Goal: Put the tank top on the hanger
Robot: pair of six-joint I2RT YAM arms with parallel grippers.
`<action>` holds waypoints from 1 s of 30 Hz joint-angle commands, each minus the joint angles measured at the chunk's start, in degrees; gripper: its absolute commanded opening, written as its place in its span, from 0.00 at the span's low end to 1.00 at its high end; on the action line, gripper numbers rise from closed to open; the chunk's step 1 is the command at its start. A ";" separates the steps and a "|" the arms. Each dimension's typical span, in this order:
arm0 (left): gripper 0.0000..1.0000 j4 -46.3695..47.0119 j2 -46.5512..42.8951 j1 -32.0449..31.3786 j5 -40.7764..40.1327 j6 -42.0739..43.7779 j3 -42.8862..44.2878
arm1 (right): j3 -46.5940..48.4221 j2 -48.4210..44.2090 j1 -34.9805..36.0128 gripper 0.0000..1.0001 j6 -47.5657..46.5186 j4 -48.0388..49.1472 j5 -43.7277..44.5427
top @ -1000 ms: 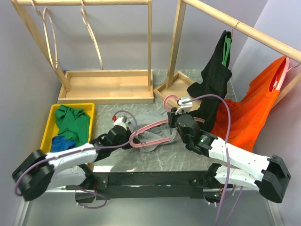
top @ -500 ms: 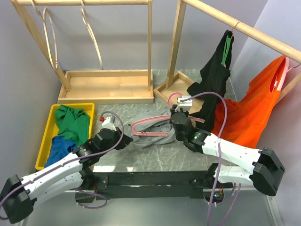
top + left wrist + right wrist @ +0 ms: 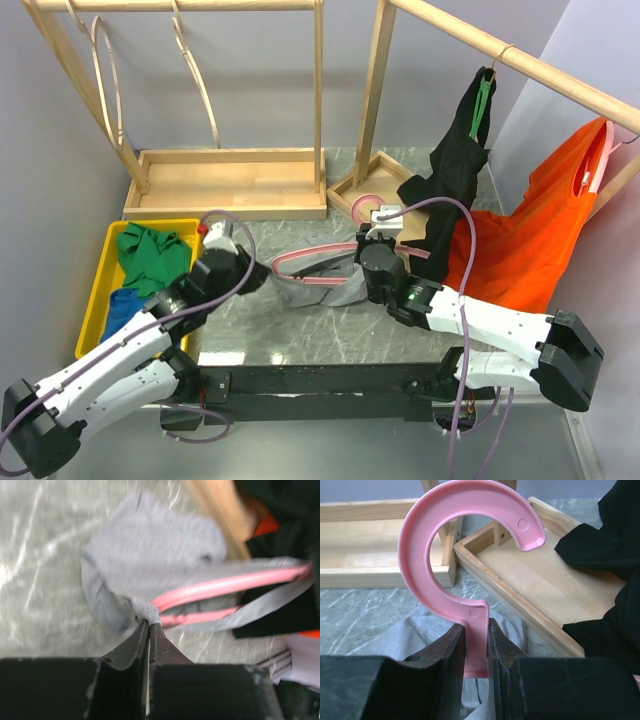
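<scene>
The grey tank top lies bunched on the marble table, draped over the lower part of the pink hanger. My left gripper is shut on a fold of the tank top's left edge; in the left wrist view the grey fabric is pinched at the jaw tips, with the hanger's pink arm passing through the top. My right gripper is shut on the hanger's stem just below the curved hook, holding it upright. Grey cloth lies beneath.
A yellow bin with green and blue clothes sits at the left. A wooden rack with cream hangers stands behind. At the right a wooden rail carries a black garment and an orange garment; its tray base is close.
My left arm has swung left and away, pulling the tank top's edge leftward along the hanger. The right gripper has shifted the hanger slightly left and back.
</scene>
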 commanded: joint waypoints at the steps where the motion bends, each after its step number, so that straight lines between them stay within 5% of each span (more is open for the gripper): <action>1: 0.04 -0.04 3.01 2.69 1.00 5.17 5.63 | 0.26 -2.32 0.58 0.00 -0.75 4.04 3.59; 9: 0.03 -0.29 4.51 3.48 8.55 9.31 12.30 | 1.74 -1.45 0.94 0.00 -2.68 5.00 3.68; 19: 0.07 -6.01 8.20 3.57 8.28 14.14 24.00 | 6.05 -0.31 3.31 0.00 -7.87 10.99 1.92; 30: 0.09 -6.44 12.32 3.48 12.79 14.58 35.33 | 20.64 9.01 3.22 0.00 -16.22 13.45 2.02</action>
